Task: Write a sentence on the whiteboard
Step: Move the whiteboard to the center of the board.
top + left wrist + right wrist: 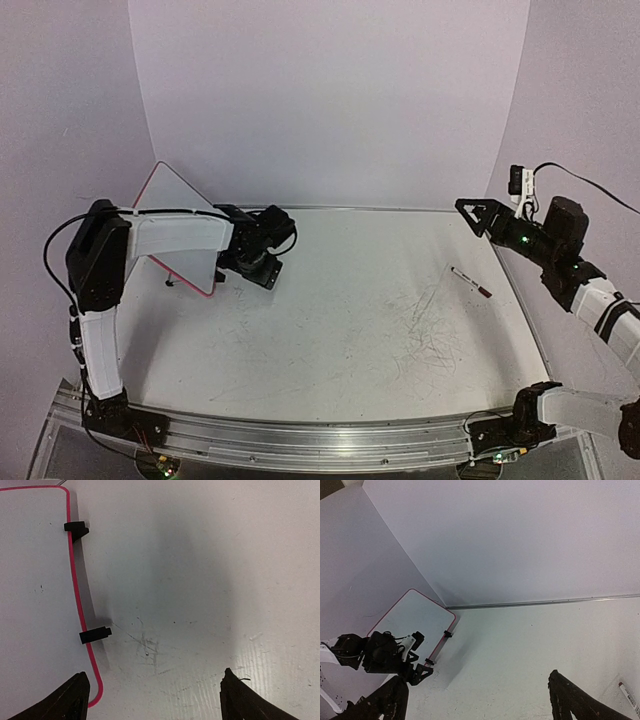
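Note:
The whiteboard, white with a pink-red rim, stands tilted on its two black clip feet at the far left, against the wall. No sentence shows on it. My left gripper is open and empty, just right of the board's lower corner and low over the table. In the left wrist view, the board is at the left and the left gripper is over bare table. My right gripper is open and empty, raised at the far right. A marker lies on the table below it, also in the right wrist view.
The scuffed white table is walled by pale purple panels at the back and both sides. A metal rail runs along the near edge by the arm bases. The right wrist view shows the board and the left arm far off.

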Controlling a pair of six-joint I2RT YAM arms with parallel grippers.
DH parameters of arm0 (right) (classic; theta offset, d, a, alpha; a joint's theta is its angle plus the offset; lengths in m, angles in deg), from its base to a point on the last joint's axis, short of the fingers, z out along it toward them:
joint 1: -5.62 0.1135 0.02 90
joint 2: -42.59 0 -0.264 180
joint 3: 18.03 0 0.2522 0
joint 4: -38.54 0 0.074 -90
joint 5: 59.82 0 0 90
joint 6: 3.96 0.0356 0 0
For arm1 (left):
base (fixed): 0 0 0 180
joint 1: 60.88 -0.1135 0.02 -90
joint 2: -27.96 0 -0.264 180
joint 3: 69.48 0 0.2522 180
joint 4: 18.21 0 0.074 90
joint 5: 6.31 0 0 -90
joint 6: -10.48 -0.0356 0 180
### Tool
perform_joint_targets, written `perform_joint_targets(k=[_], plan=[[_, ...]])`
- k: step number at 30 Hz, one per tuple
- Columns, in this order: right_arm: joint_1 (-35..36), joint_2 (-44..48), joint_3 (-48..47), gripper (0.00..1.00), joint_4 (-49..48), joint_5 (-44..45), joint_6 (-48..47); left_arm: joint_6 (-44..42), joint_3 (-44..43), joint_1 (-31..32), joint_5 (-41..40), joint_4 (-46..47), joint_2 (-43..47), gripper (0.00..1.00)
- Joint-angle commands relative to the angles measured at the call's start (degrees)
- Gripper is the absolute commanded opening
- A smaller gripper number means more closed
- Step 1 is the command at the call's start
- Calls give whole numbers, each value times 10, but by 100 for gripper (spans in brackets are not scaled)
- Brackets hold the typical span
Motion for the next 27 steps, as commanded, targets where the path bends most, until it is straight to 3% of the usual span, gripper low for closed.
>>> perform_joint_targets(k=[1, 8, 15, 22, 27], plan=[[2, 13, -1, 98, -6, 3, -12, -32, -64, -8, -95, -79, -79, 89], [3, 17, 1, 98, 1, 7, -14, -36, -111, -45, -101, -83, -133, 63], [3, 13, 4, 98, 0, 6, -9, -52, -128, -91, -86, -80, -165, 58], [4, 10, 7, 98, -8, 4, 0, -70, -140, -96, -74, -79, -194, 53], [5, 8, 9, 98, -14, 2, 6, -55, -107, -96, -79, -79, -177, 45]])
